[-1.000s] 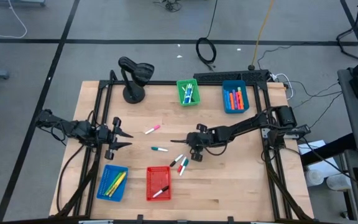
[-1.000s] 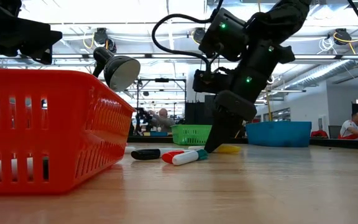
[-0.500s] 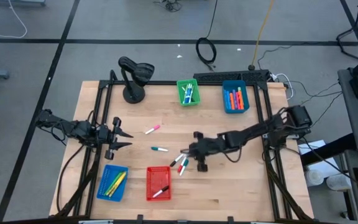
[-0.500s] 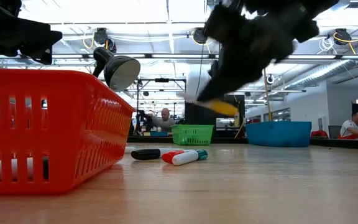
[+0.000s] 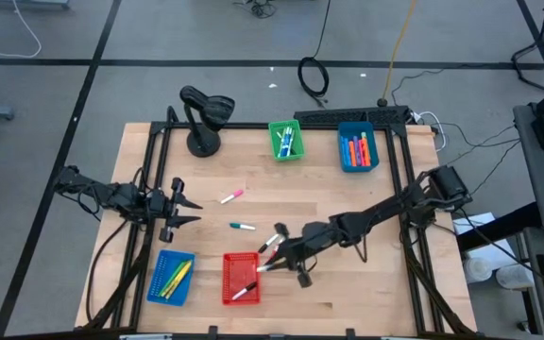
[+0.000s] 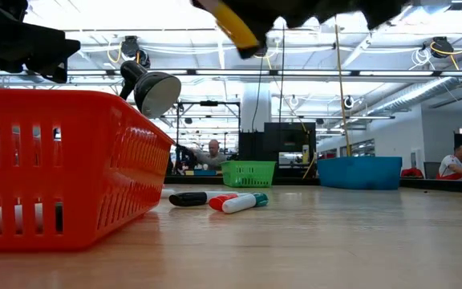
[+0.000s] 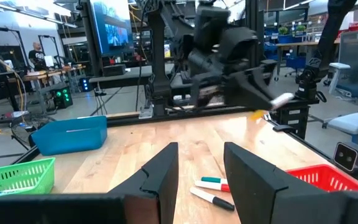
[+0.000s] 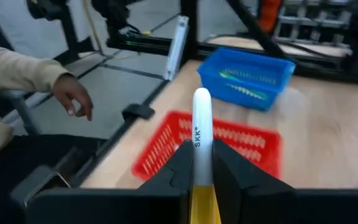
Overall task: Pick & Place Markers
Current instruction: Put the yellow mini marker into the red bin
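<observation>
Above the red basket (image 5: 240, 277), the right gripper (image 5: 270, 263) is clamped on a white-bodied, yellow-capped marker (image 8: 201, 134); three markers (image 6: 219, 200) lie together on the table. Left gripper (image 5: 185, 210) half-open, empty.

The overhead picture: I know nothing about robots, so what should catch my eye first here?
The right gripper, stretched across the wooden table, is shut on a white-and-yellow marker beside the red basket. Coloured baskets dot the table: a blue basket at the near left, a green basket and another blue one at the far edge. The left gripper waits at the table's left side.
</observation>
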Action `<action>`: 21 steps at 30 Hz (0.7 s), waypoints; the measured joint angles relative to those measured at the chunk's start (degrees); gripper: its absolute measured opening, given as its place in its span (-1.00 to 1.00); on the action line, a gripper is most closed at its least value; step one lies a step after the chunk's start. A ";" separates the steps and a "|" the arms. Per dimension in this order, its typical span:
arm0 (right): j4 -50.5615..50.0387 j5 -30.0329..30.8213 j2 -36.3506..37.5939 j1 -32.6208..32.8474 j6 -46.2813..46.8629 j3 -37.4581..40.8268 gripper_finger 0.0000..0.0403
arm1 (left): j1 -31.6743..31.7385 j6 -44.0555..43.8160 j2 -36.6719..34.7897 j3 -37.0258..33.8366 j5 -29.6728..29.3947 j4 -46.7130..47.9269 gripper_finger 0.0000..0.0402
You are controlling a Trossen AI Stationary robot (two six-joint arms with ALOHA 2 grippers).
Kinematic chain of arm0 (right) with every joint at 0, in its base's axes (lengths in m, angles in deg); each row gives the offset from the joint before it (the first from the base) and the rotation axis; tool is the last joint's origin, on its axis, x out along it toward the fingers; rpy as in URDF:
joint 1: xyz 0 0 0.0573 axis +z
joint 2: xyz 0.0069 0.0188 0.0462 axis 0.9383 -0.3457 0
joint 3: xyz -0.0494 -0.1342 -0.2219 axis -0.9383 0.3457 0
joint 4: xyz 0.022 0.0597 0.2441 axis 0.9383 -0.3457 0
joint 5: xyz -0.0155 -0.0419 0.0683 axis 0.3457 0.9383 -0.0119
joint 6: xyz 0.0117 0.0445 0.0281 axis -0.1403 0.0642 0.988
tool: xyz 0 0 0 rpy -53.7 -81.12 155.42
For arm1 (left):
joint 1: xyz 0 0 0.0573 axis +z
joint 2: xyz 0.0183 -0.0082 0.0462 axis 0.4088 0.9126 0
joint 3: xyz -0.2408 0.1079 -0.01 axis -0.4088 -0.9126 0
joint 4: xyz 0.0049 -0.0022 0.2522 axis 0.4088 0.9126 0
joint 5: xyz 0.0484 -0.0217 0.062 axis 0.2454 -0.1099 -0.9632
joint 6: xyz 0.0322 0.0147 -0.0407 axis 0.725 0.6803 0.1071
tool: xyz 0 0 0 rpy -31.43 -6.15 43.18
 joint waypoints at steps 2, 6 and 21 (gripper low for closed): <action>-2.37 -1.01 -1.89 0.68 -1.45 -3.03 -0.86 | 0.01 0.01 0.01 0.00 0.00 0.10 -0.33; -7.18 -1.62 -7.27 1.13 -4.70 -10.62 -0.87 | 0.02 -0.01 0.00 0.00 0.00 0.08 -0.33; -10.72 -6.85 -22.27 0.37 -6.87 -24.59 -0.83 | 0.01 0.01 0.01 -0.02 0.01 0.08 -0.33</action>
